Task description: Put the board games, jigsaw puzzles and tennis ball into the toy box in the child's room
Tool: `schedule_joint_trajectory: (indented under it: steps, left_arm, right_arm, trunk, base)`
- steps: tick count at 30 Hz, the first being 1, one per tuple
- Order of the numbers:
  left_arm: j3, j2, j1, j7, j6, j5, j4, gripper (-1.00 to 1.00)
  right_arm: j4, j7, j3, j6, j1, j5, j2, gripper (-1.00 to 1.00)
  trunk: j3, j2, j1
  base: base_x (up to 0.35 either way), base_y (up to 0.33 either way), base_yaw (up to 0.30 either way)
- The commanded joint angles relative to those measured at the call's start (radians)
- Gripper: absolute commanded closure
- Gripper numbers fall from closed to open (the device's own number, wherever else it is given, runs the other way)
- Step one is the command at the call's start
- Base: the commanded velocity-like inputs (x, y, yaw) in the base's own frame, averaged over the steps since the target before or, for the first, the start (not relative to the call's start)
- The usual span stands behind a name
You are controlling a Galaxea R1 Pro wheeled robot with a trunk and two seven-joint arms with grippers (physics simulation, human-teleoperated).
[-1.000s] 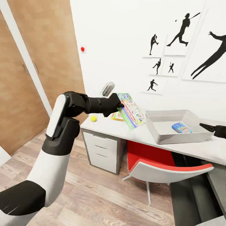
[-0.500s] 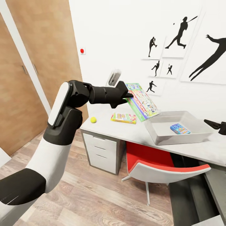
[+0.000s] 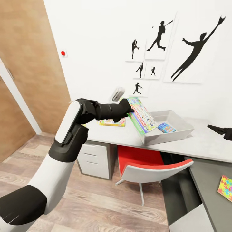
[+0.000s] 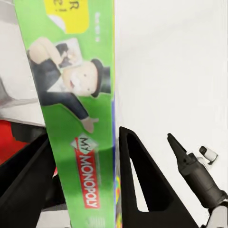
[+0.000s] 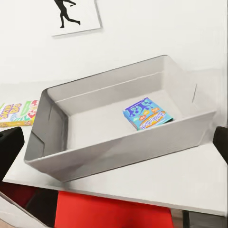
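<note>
White wall with baseball silhouettes is backing the table (image 3: pixel 199 145), pale top joining a dark one at the right. Toy box (image 3: pixel 161 135) is sitting on the pale top, already holding the small blue board game (image 3: pixel 166 128). Left gripper (image 3: pixel 129 111) is pinching the green-edged board game (image 3: pixel 141 115), holding it tilted with its lower edge hanging at the box's near-left rim. Step in hand: carrying this game to the box; next it likely needs moving inward, levelling and letting go. Yellow-orange game (image 3: pixel 111 122) is lying on the table just behind the arm. Jigsaw puzzle (image 3: pixel 225 188) is waiting on the dark top. Right gripper (image 3: pixel 222 130) is hanging beside the box; cannot tell its jaw state.
</note>
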Motion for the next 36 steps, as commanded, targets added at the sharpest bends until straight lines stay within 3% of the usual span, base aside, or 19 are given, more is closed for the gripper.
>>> schedule_joint_trajectory:
  steps: [1,3,5,13,36]
  left_arm:
    - [-0.018,-0.002,0.0,0.007,-0.001,-0.048,-0.006,1.0]
    - [-0.029,-0.001,0.002,0.003,-0.002,-0.069,-0.009,1.0]
    - [-0.02,0.003,0.004,-0.02,0.002,-0.029,-0.014,1.0]
    - [-0.007,0.005,0.006,-0.042,0.005,0.012,-0.015,1.0]
    - [-0.006,0.004,0.005,-0.045,-0.001,0.016,-0.005,1.0]
  right_arm:
    - [0.0,0.006,-0.001,0.005,-0.001,0.003,0.0,-1.0]
    - [0.0,0.007,-0.001,0.006,-0.001,0.003,0.001,-1.0]
    - [0.0,0.008,-0.001,0.006,-0.001,0.003,-0.001,-1.0]
    - [0.0,0.01,-0.001,0.006,-0.001,0.003,0.0,-1.0]
    - [0.0,0.011,0.001,0.005,-0.001,0.003,0.004,-1.0]
  trunk:
    - [-0.001,-0.001,0.0]
    - [-0.001,-0.001,0.0]
    - [-0.001,-0.001,0.0]
    - [-0.001,-0.001,0.0]
    - [-0.001,-0.001,0.0]
  base:
    - [0.0,0.0,-0.293]
    - [0.0,0.0,-0.293]
    - [0.0,0.0,-0.294]
    - [0.03,0.011,-0.215]
    - [0.295,0.164,-0.144]
